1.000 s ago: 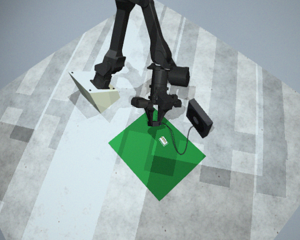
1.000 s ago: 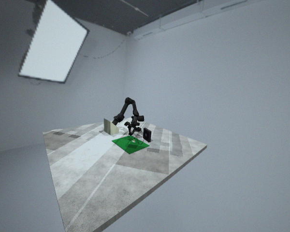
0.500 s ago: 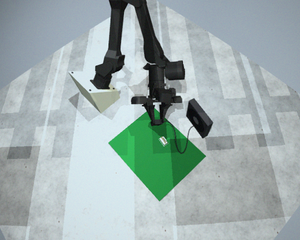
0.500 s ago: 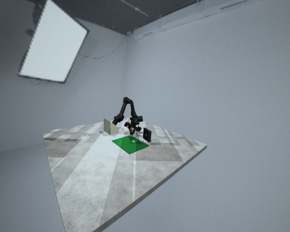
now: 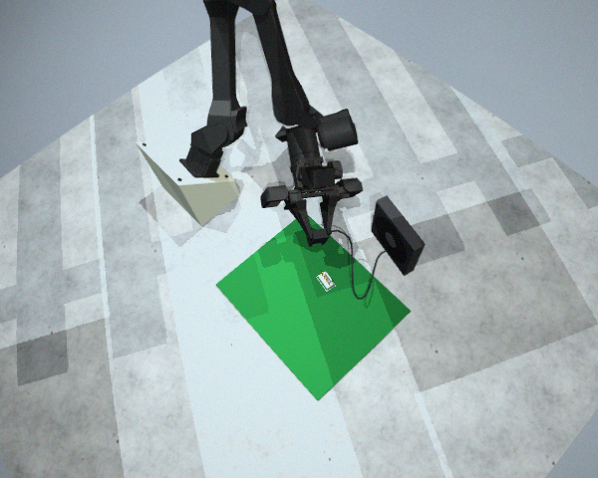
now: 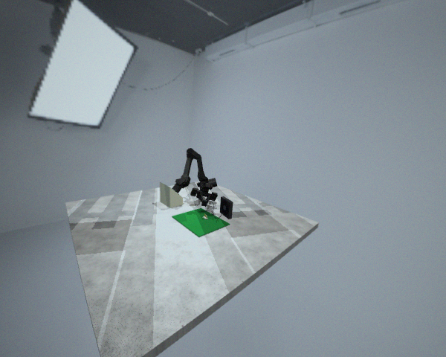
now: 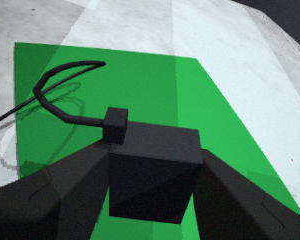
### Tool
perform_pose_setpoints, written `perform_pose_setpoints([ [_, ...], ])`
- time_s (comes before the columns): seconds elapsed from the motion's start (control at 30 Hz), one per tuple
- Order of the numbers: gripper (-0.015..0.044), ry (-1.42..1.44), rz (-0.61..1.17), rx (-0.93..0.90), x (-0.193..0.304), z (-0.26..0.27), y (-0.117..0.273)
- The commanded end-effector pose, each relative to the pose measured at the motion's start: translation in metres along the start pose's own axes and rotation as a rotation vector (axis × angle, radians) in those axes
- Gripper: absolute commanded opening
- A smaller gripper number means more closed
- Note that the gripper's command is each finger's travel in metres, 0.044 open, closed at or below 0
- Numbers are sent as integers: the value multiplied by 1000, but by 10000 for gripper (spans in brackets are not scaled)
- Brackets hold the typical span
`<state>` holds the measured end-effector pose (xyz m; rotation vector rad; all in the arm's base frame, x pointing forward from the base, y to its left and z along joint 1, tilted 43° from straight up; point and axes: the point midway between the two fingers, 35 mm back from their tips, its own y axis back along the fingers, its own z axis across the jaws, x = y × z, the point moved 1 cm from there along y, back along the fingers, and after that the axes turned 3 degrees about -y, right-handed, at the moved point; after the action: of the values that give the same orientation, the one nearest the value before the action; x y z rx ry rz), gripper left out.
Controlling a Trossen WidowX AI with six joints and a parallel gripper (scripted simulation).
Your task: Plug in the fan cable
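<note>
My gripper point(image 5: 318, 237) point(image 7: 154, 154) is shut on the black fan plug point(image 7: 154, 145), a dark block with a small cube on its side where the cable point(image 7: 57, 114) point(image 5: 352, 267) leaves. The gripper holds it above the back corner of the green board point(image 5: 299, 329) point(image 6: 198, 229) point(image 7: 140, 90). The white four-pin header point(image 5: 325, 281) point(image 6: 205, 217) stands on the board, apart from the plug and nearer the board's middle. In the wrist view the header does not show; the plug and fingers may hide it. The black fan point(image 5: 397, 236) point(image 6: 226, 207) stands upright beside the board.
A cream wedge-shaped mount point(image 5: 206, 200) point(image 6: 170, 196) bears the arm's base, behind and left of the board. The cable loops over the board's right side to the fan. Patches of light and shadow lie across the table point(image 5: 268, 421) point(image 6: 184, 265).
</note>
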<state>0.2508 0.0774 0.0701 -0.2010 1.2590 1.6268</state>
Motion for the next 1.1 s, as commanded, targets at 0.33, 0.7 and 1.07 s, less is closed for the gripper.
perform_pose_setpoints([
  [0.33, 0, -160, -159, -99, -2, -3, 16],
  [0.7, 0, -215, -202, -141, -7, -2, 24],
  [1.07, 0, -213, -200, -138, -10, -3, 25],
])
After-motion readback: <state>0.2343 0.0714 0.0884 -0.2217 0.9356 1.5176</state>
